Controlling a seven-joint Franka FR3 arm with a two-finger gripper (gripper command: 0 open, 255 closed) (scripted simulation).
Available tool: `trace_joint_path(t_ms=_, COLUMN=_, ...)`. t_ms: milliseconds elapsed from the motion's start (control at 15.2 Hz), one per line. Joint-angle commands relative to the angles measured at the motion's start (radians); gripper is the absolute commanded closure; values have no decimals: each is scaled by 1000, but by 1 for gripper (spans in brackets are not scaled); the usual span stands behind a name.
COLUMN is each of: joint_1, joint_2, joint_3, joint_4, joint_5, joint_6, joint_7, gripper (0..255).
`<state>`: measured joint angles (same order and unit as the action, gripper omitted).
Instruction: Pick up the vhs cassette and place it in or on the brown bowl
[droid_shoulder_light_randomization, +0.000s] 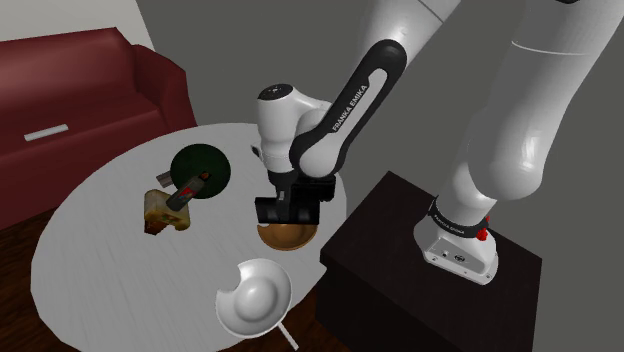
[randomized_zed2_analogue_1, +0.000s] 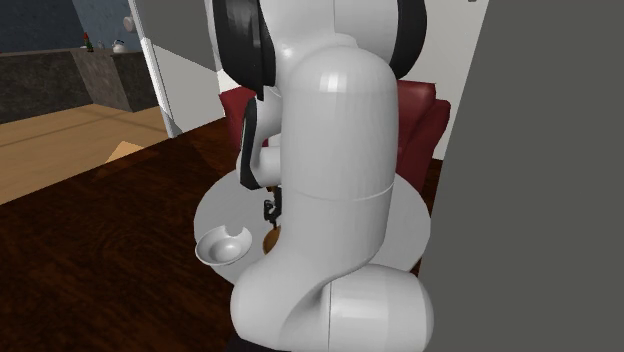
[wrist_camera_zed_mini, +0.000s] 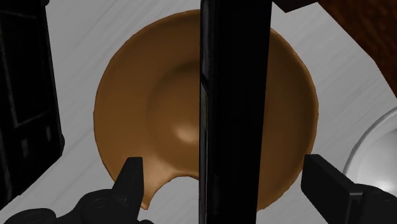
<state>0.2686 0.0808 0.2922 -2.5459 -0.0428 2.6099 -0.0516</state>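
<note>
The brown bowl (droid_shoulder_light_randomization: 288, 238) sits on the round white table (droid_shoulder_light_randomization: 100, 250) near the stand; in the wrist view the brown bowl (wrist_camera_zed_mini: 146, 95) lies directly below the hand. A black VHS cassette (wrist_camera_zed_mini: 235, 95) stands on its edge over the middle of the bowl, between my fingers. My gripper (wrist_camera_zed_mini: 228, 181) is open, with bowl showing in the gap on both sides of the cassette, so neither finger touches it. In the shoulder view the cassette (droid_shoulder_light_randomization: 285, 210) hangs broadside just above the bowl, under the gripper (droid_shoulder_light_randomization: 295, 195).
A white bowl (droid_shoulder_light_randomization: 255, 295) lies at the table's near edge. A green plate (droid_shoulder_light_randomization: 205, 160) with a small bottle (droid_shoulder_light_randomization: 190, 190) and a yellowish object (droid_shoulder_light_randomization: 160, 210) stand further along. A dark flat shape (wrist_camera_zed_mini: 28, 95) borders the bowl. The stand (droid_shoulder_light_randomization: 400, 240) and a red sofa (droid_shoulder_light_randomization: 80, 90) flank the table.
</note>
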Motion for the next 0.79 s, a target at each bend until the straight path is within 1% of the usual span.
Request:
trace_joint_path(t_ms=0, joint_1=-2, joint_2=-35, joint_3=5, joint_4=3, joint_5=21, joint_6=-36, joint_7=-15, gripper=0)
trace_joint_path(t_ms=198, joint_1=-1, joint_2=-125, joint_3=9, joint_4=20, joint_5=67, joint_6=-140, joint_7=-48, gripper=0)
trace_joint_path(t_ms=726, joint_1=-1, joint_2=-125, joint_3=8, joint_4=20, joint_5=67, joint_6=-140, joint_7=-48, gripper=0)
